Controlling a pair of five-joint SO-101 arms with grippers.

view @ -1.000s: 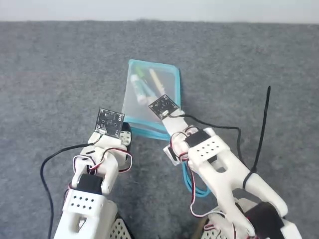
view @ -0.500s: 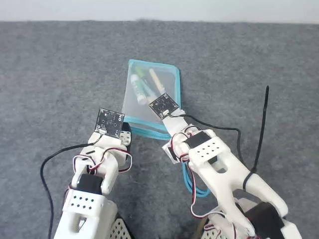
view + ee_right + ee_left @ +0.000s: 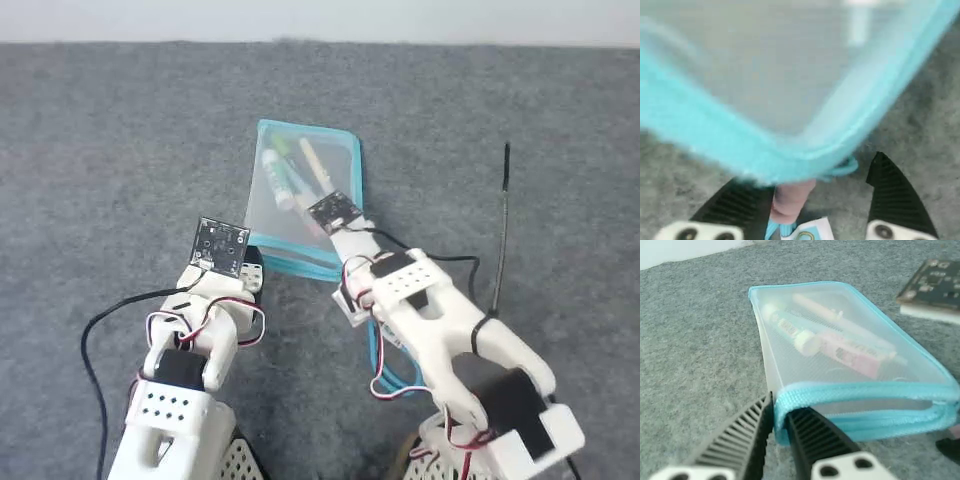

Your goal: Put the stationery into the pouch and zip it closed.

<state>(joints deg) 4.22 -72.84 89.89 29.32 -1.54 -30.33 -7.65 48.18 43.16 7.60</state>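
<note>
The translucent pouch [image 3: 305, 190] with teal trim lies flat on the grey mat. Inside it are a white glue stick [image 3: 790, 332], a pink item [image 3: 850, 354] and a cream pen [image 3: 822, 312]. My left gripper [image 3: 777, 429] is shut on the pouch's near teal corner [image 3: 782, 407]. My right gripper [image 3: 810, 202] hangs open over the pouch's zipper edge [image 3: 740, 145] at the other near corner. A small pink tab [image 3: 789, 200] sits beside one finger [image 3: 732, 207]. In the high view both wrist boards [image 3: 221, 245] [image 3: 335, 212] cover the fingertips.
Grey felt mat [image 3: 120, 150] covers the whole table. A teal cable loop [image 3: 385, 365] lies under the right arm. A thin black cable [image 3: 502, 220] stands up to the right of it. Open mat extends to the left and behind the pouch.
The right arm has swung and pushed in a little closer over the pouch's near corner, and its black cable has shifted up and left. The left arm and pouch have stayed put.
</note>
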